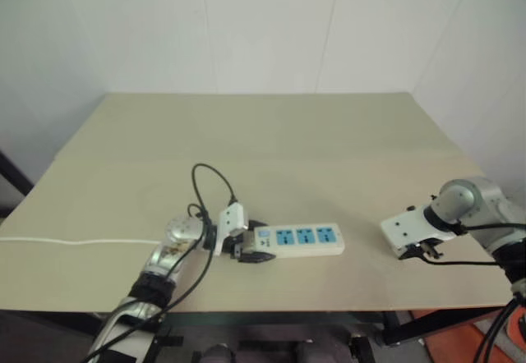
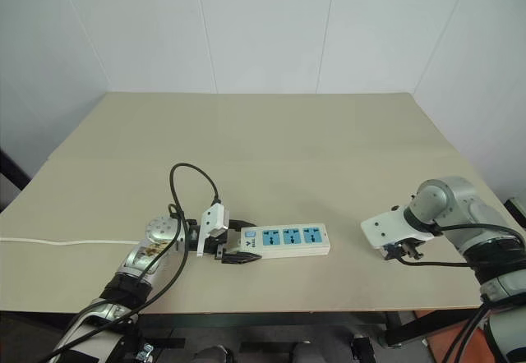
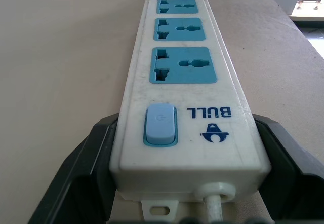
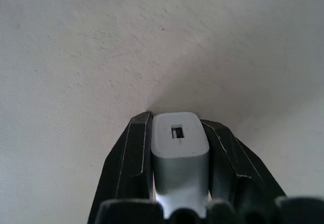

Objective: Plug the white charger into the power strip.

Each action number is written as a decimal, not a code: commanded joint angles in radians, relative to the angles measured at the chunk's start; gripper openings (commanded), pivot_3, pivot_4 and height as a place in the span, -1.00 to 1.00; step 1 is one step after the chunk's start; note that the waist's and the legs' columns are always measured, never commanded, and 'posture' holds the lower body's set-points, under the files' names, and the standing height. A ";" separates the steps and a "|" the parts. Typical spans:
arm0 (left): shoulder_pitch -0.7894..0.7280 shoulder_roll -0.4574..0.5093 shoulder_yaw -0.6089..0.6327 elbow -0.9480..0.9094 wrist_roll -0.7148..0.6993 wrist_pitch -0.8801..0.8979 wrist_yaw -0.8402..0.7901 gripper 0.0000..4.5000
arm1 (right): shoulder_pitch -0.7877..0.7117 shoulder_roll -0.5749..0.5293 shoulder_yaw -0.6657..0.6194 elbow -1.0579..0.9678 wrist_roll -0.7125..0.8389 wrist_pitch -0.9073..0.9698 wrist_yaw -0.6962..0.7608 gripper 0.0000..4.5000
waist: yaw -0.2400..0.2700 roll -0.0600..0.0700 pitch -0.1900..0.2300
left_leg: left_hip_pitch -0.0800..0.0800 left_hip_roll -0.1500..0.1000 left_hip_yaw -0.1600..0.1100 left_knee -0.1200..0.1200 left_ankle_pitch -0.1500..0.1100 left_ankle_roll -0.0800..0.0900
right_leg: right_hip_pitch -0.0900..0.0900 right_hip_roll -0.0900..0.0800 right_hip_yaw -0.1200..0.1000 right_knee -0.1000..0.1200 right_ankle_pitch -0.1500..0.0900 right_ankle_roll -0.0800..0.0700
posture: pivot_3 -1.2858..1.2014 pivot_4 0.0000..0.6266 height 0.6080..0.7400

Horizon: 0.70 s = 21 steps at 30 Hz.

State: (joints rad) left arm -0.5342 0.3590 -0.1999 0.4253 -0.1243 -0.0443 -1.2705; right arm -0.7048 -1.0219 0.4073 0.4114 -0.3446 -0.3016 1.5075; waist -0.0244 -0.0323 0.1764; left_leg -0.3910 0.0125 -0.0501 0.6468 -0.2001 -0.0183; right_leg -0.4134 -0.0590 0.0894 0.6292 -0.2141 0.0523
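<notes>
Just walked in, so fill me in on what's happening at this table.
The left gripper has its jaws clamped on the switch end of the long white plastic power strip with three blue sockets, steadying it on the beige table. The right gripper has its jaws shut on the small white rounded plastic charger, off to the strip's right, not yet plugged in.

The small white rounded plastic charger (image 4: 179, 155) has its prongs hidden; the thin white cord (image 1: 78, 241) runs off-frame.
</notes>
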 commanded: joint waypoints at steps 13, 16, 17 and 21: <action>-0.017 0.013 -0.022 0.011 -0.003 -0.018 -0.026 0.46 | -0.100 0.229 -0.271 -0.201 0.417 0.415 -0.076 -0.46 | -0.024 0.000 0.000 | 0.004 0.001 -0.002 -0.002 0.000 0.000 | 0.004 0.001 -0.001 0.000 -0.001 -0.002 | 0.03 -0.52 1.00; -0.022 0.011 -0.020 0.023 -0.006 -0.024 -0.029 0.46 | -0.058 0.325 -0.344 -0.326 0.566 0.618 -0.148 -0.46 | -0.019 0.000 0.000 | 0.003 0.001 -0.003 -0.003 0.000 0.000 | 0.004 0.001 -0.001 0.000 -0.001 -0.003 | 0.03 -0.52 1.00; -0.024 0.009 -0.020 0.028 -0.006 -0.026 -0.024 0.46 | -0.037 0.354 -0.357 -0.364 0.598 0.670 -0.181 -0.46 | -0.016 0.000 0.000 | 0.003 0.001 -0.004 -0.002 0.000 0.000 | 0.004 0.001 -0.002 0.000 0.000 -0.004 | 0.03 -0.52 1.00; -0.029 0.006 -0.021 0.038 -0.006 -0.028 -0.022 0.46 | 0.039 0.441 -0.368 -0.462 0.676 0.756 -0.282 -0.46 | -0.011 0.000 0.000 | 0.002 0.000 -0.004 -0.001 0.000 0.000 | 0.004 0.000 -0.003 0.000 -0.001 -0.002 | 0.03 -0.52 1.00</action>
State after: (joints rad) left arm -0.5507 0.3658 -0.2151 0.4520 -0.1247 -0.0655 -1.2895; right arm -0.6682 -0.5857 0.0704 0.0033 0.2883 0.4214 1.2636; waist -0.0350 -0.0325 0.1766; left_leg -0.3888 0.0128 -0.0543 0.6453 -0.2004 -0.0180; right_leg -0.4092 -0.0590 0.0861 0.6290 -0.2154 0.0504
